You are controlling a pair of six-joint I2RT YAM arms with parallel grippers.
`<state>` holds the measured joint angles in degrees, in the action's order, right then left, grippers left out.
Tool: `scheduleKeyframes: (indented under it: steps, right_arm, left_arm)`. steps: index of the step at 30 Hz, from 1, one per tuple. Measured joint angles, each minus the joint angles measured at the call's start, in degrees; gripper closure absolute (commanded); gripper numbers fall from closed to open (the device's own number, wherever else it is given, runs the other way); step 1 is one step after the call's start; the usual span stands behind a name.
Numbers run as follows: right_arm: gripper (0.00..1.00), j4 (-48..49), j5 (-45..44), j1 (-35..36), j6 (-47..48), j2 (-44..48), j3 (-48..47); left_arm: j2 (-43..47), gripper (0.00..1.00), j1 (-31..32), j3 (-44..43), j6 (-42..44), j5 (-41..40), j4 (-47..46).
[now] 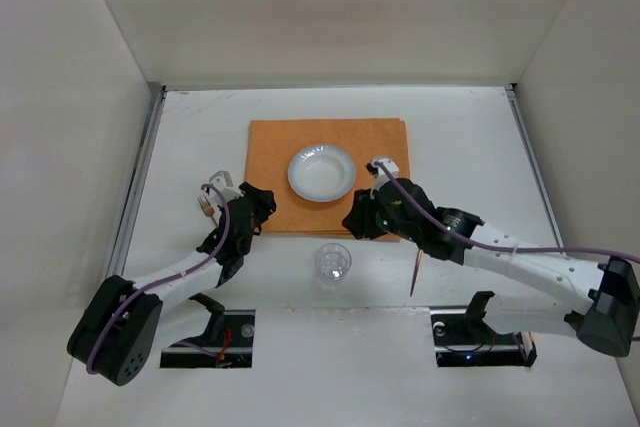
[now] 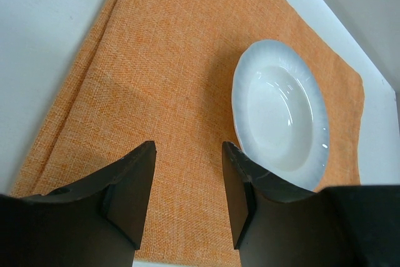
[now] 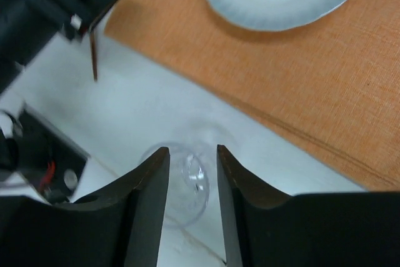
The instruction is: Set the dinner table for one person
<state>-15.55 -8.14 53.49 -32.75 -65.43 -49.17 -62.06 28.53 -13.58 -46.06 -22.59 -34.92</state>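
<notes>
The dinner table [image 1: 200, 137] is a white tabletop. An orange mat [image 1: 330, 147] lies on it, with a white plate [image 1: 321, 173] on the mat. A clear glass [image 1: 332, 263] stands upright on the table just in front of the mat. My left gripper [image 2: 187, 148] is open and empty over the mat [image 2: 169, 60], left of the plate [image 2: 281, 117]. My right gripper [image 3: 192, 151] is open above the mat's near right edge. The glass [image 3: 194, 179] shows through the gap between its jaws, lower down and not gripped.
A brown fork-like utensil [image 1: 207, 205] lies left of the mat, partly under the left arm. A thin brown stick [image 1: 415, 272] lies on the table under the right arm. Metal rails [image 1: 140, 177] run along the table's sides, with white walls beyond.
</notes>
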Motion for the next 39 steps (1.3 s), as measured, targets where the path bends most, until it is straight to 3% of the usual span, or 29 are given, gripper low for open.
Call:
scheduleKeyframes:
  steps: [8,17,26,34,39]
  right_arm:
    - [0.54,-11.54,-2.27,6.43,5.20,-1.66,-2.08]
    - [0.60,-12.46,-2.58,9.27,7.72,-10.27,-3.61]
    - [0.86,-11.85,-2.38,9.27,9.66,-15.87,-5.29]
    - [0.91,-11.89,-2.10,7.69,9.97,-12.07,-5.55]
    - [0.91,-10.34,-0.59,0.94,9.55,-3.67,-5.88]
  left_arm:
    - [0.00,0.56,0.52,0.00,-0.02,-0.20,0.00]
    - [-0.24,0.55,0.87,0.00,-0.07,0.00,-0.02]
    - [-0.44,0.55,0.59,0.00,-0.13,0.13,-0.04]
    - [-0.42,0.55,-0.48,0.02,-0.28,0.31,-0.04]
    - [-0.42,0.55,-0.57,0.02,-0.31,0.35,-0.04]
